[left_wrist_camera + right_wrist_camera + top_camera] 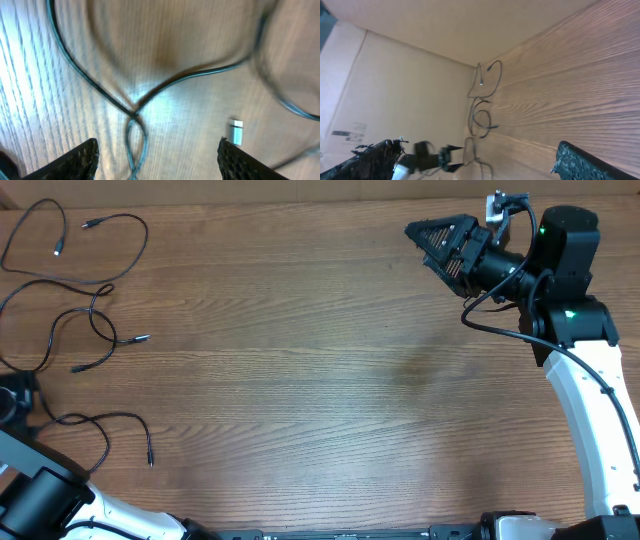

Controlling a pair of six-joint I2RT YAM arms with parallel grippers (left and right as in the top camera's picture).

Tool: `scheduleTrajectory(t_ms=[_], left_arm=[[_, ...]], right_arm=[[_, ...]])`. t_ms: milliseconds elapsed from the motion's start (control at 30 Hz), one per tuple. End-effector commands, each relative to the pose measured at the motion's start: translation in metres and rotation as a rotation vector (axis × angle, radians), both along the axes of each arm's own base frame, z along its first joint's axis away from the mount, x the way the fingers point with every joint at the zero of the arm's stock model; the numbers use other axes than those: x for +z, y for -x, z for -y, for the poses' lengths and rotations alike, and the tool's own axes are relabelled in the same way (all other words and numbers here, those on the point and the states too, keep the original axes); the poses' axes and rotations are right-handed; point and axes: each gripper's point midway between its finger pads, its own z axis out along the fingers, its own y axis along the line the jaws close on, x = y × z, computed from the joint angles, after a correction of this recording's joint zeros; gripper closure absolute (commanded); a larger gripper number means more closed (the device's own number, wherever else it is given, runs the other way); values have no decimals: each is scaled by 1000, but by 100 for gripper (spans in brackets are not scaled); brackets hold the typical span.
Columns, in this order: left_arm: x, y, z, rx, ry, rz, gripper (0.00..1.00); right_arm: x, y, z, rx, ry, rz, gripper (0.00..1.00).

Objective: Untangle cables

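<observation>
The cables [95, 310] are thin black loose strands with small plug tips, spread over the far left of the wooden table. My left gripper [12, 402] is at the left edge, low over them. In the left wrist view it [157, 145] is open, with two strands crossing [132, 115] between its fingers and a pale plug tip [236, 131] by the right finger. My right gripper [425, 235] is raised at the back right, far from the cables, open and empty [475, 146]. Its view shows the cables [482, 107] and the left gripper [452, 157] in the distance.
The wooden table [330, 380] stretches between the two arms. A beige cardboard wall [395, 75] stands along the table's far side beyond the cables. The left arm's white link [110, 515] lies along the front left edge.
</observation>
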Motion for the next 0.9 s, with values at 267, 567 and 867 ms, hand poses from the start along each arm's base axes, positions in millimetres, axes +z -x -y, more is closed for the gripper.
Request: scheduleTrajectory(t_ms=[267, 567, 867], left_arm=[[178, -84, 51, -535, -243, 434, 11], [282, -126, 225, -1125, -490, 645, 0], [285, -117, 357, -1414, -544, 582, 0]], right_arm=[[-6, -8, 47, -199, 356, 17, 0], [19, 29, 70, -253, 488, -78, 0], [13, 98, 90, -300, 600, -206, 0]])
